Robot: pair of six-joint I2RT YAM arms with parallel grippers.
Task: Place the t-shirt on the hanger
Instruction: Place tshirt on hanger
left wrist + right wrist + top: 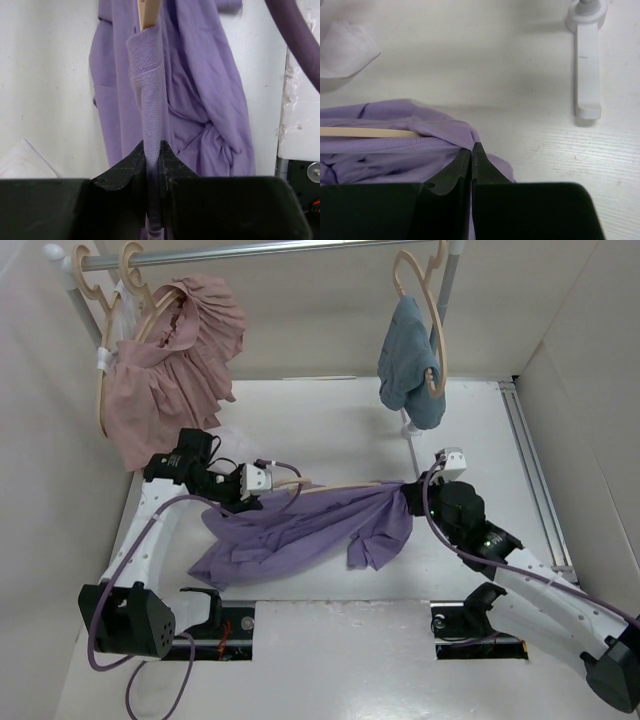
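You have the white table [330, 420] in front of you, with a garment rack's rail [260, 250] across its far side. A dusty-pink garment [170, 360] hangs at the rail's left end and a light-blue garment [410, 365] hangs toward its right, each on its own hanger.

Your left arm [140, 540] runs up the table's left edge and bends right at the wrist, so it points toward the middle. Your right arm [540, 580] reaches from the near right corner diagonally up and left, facing the other.

The lavender t-shirt [290, 530] is strung between the two wrists around mid-table. Its top edge is pulled taut and its bulk sags in folds toward the near side.

The pale wooden hanger [340, 486] lies nearly level along that top edge. One end pokes out of the ribbed collar in the left wrist view, and one arm runs under the fabric in the right wrist view.

Your left fingers [125, 167] are pinched narrow on the collar band, which passes straight between them. Your right fingers [450, 172] are pressed together on the t-shirt's fabric edge at their tips. They do not also catch the hanger.
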